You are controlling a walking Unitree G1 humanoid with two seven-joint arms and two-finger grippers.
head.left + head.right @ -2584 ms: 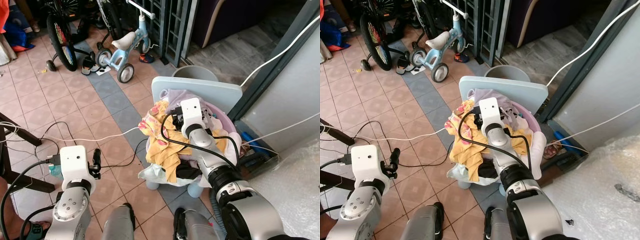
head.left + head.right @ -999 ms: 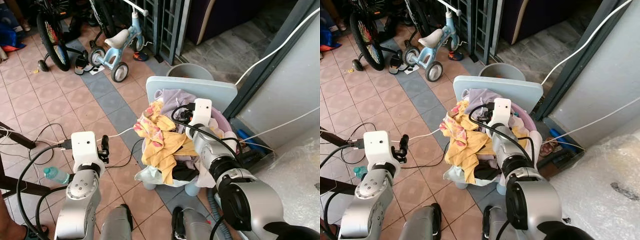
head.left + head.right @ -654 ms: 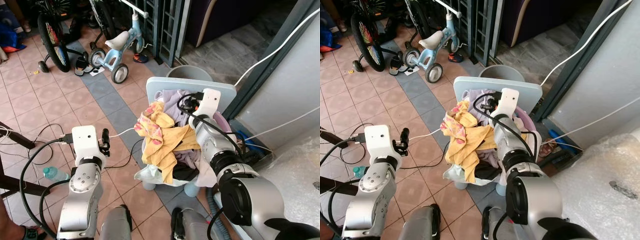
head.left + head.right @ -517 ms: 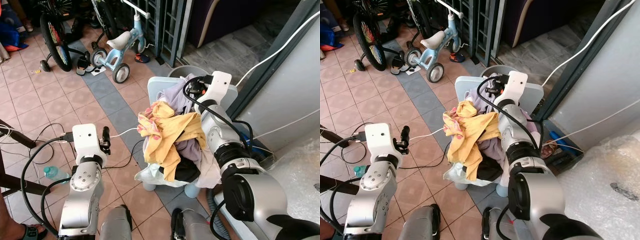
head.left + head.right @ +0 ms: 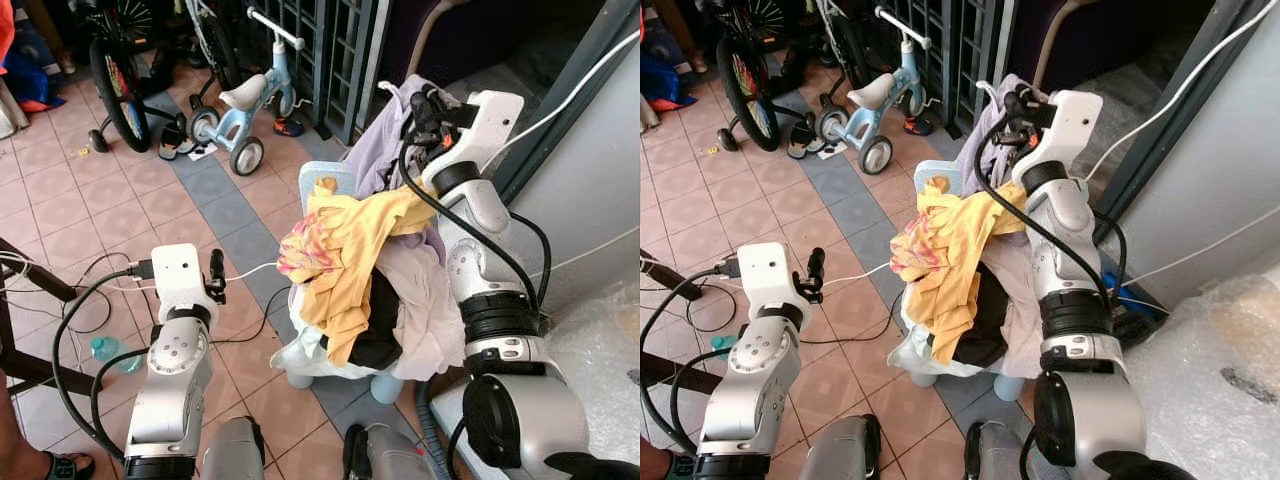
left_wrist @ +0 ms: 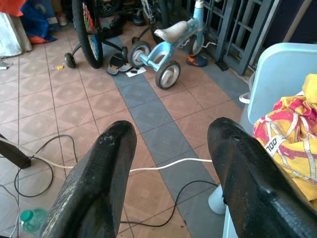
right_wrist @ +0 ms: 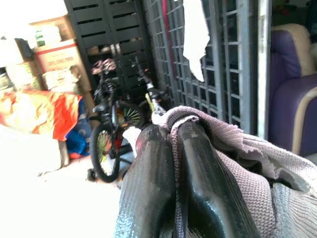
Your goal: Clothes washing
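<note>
My right gripper (image 5: pixel 425 105) is raised high, shut on a lilac knit garment (image 5: pixel 372 140). In the right wrist view the lilac knit (image 7: pixel 233 163) is pinched between the closed black fingers (image 7: pixel 198 163). A heap lies in the tub below it: a yellow patterned garment (image 5: pixel 345 250), a white one (image 5: pixel 425 300) and a black one (image 5: pixel 380 325). The lilac garment droops over the laundry tub (image 5: pixel 300 355) and the pale blue panel (image 5: pixel 322 182) behind it. My left gripper (image 6: pixel 171 128) is open with nothing in it, held above the tiled floor to the left of the tub.
A blue child's tricycle (image 5: pixel 245 100) and a bicycle wheel (image 5: pixel 115 80) stand at the back left before a dark metal gate. Cables (image 5: pixel 90 290) and a green bottle (image 5: pixel 105 350) lie on the tiles. A grey wall and plastic wrap (image 5: pixel 600 350) bound the right.
My right gripper has risen from the tub with the lilac garment, leaving the yellow, white and black clothes in the tub. The left arm has barely moved.
</note>
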